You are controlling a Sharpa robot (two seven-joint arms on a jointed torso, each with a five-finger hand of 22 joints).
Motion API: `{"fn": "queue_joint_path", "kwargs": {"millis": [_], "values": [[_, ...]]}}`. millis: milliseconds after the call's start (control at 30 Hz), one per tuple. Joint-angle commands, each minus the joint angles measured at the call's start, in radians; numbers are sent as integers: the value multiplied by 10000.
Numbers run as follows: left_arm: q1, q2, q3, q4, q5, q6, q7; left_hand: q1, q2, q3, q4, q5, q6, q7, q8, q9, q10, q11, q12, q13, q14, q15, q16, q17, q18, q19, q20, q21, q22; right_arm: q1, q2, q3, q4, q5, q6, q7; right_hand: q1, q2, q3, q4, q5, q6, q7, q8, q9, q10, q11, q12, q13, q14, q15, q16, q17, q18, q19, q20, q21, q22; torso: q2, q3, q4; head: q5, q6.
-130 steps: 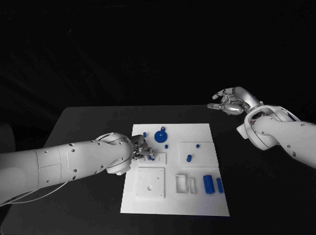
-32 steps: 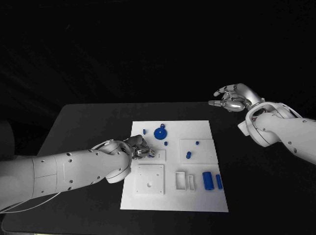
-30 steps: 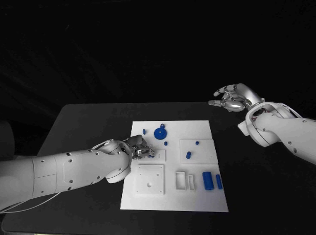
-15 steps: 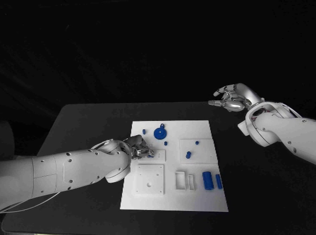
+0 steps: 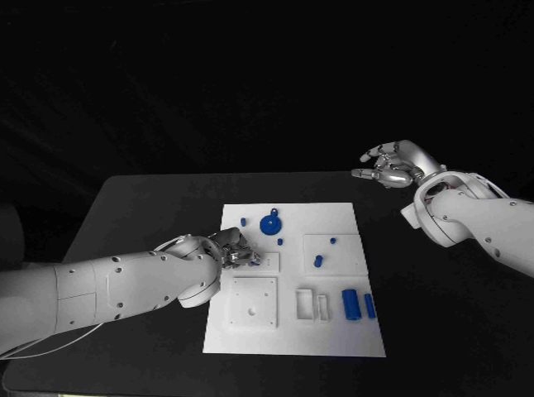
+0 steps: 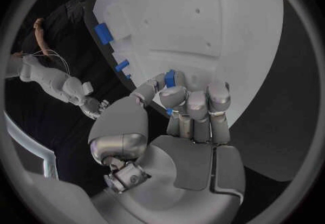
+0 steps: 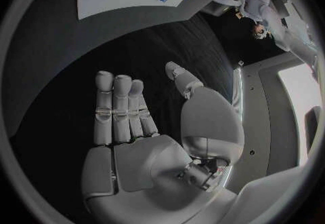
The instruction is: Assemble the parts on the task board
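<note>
Near edge of the task board (image 5: pixel 293 343): two blue parts (image 5: pixel 358 304) lying flat at 5 o'clock. Left robot hand (image 5: pixel 231 251) sits at the board's 9 o'clock edge, fingers curled, pinching a small blue part (image 6: pixel 169 78). Round blue part (image 5: pixel 271 224) lies at 12 o'clock. Farthest, right robot hand (image 5: pixel 390 168) hovers over the tabletop (image 5: pixel 148 207) at 1 o'clock, spread, holding nothing.

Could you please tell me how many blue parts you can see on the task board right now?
7: a small peg, round disc, small stud, peg, oblong piece, two bars. One more sits in the left hand; others may be hidden.
</note>
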Motion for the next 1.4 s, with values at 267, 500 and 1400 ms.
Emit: {"fn": "queue_joint_path", "kwargs": {"millis": [267, 500, 1400], "values": [[-21, 31, -20, -25, 227, 301, -21, -166, -651, -100, 693, -1650, 2111, -948, 341, -338, -220, -286, 70, 25, 861, -797, 73, -22, 610, -78, -845, 44, -49, -5, 18, 4, -6, -24, 144, 60, -57, 75, -72, 13, 58, -8, 67, 68, -1, -65, 7, 44, -21, 52, -31, -69, 18, 737, -7, 51, -74, 13, -1, 8, -5, 13, -6], [-21, 45, -20, -41, 233, 295, -12, -225, -827, -107, 919, -1894, 2082, -952, 436, -444, -221, -290, 78, 27, 857, -802, 80, -25, 623, -91, -847, 47, -63, -7, 23, 4, -12, -24, 147, 61, -55, 77, -72, 15, 63, -8, 66, 68, -2, -67, 7, 49, -27, 53, -31, -71, 20, 737, -6, 51, -77, 15, -3, 6, 0, -8, -8], [-14, 125, -15, -197, 380, 381, 19, -353, -1446, -31, 1696, -2588, 1946, -955, 733, -761, -229, -294, 69, 1, 833, -814, 64, -48, 673, -130, -856, 59, -111, -14, 27, 4, -20, -18, 169, 70, -63, 76, -82, 25, 69, -6, 66, 71, -4, -75, 7, 67, -52, 52, -31, -81, 28, 737, -6, 52, -88, 22, 0, 2, -5, -59, -3]]}}
